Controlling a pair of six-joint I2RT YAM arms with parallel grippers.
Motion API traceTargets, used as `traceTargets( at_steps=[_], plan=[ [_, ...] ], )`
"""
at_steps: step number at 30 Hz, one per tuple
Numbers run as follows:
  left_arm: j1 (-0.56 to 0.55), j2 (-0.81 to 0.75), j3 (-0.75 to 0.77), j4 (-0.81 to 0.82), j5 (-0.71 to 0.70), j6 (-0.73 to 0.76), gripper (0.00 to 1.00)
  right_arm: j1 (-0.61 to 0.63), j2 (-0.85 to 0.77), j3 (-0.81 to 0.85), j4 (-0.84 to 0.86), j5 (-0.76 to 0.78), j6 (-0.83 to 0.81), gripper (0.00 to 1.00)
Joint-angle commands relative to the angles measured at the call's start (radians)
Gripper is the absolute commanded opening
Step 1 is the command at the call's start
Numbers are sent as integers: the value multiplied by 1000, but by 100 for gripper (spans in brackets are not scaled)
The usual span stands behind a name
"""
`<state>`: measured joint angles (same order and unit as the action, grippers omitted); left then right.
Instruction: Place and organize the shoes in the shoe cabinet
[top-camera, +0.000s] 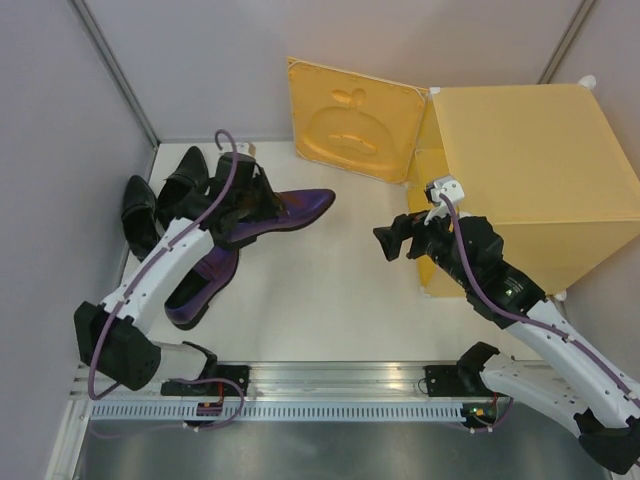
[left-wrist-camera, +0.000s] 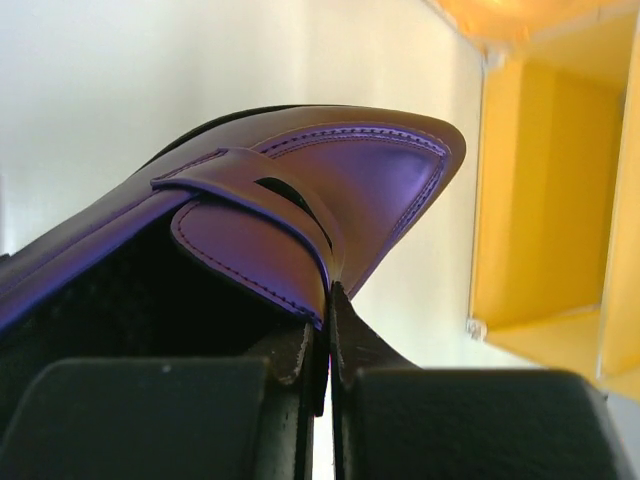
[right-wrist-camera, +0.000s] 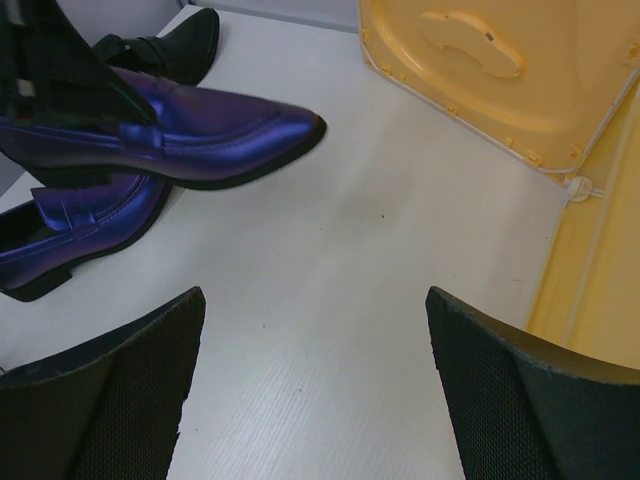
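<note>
White tabletop (top-camera: 340, 300): left hand (top-camera: 252, 205) grips a purple shoe (top-camera: 300, 208); right hand (top-camera: 392, 242) spread wide beside the shoe cabinet (top-camera: 540, 150).

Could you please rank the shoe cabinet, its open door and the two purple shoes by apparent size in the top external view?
1. shoe cabinet
2. open door
3. Unranked: held purple shoe and purple shoe on the table look alike; the left arm hides part of each, and the held one is nearer the camera.
</note>
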<state>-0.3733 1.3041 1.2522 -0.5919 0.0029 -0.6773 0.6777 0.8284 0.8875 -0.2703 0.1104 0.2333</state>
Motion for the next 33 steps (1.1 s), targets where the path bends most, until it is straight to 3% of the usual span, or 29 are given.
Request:
traceTargets(
  at_steps=[1,8,17,19,20,22,25,29,33],
  plan=[
    [-105,72,73,109,-32,-5,2,2,-44,42,-29,15,23,94],
    [-265,323,98,273,-57,-51,2,2,-63,34,-70,15,31,94],
    [-319,523,79,498,-18,-99,2,0,-63,1,-73,6,35,94],
    [-319,538,66,518,-7,-100,7,2,-57,-4,-73,6,41,94],
    [-319,538,50,517,-7,-103,17,2,-55,-5,-75,6,43,94],
    [-319,518,30,515,-7,-108,29,2,-46,-4,-73,5,50,94],
    [-319,457,-17,514,-7,-105,62,2,-31,10,-72,-11,64,94],
    [-317,348,-49,485,-9,-93,91,3,4,45,-76,-40,83,94],
    [-303,244,-50,413,-21,-70,100,5,81,111,-105,-61,103,94]
  ],
)
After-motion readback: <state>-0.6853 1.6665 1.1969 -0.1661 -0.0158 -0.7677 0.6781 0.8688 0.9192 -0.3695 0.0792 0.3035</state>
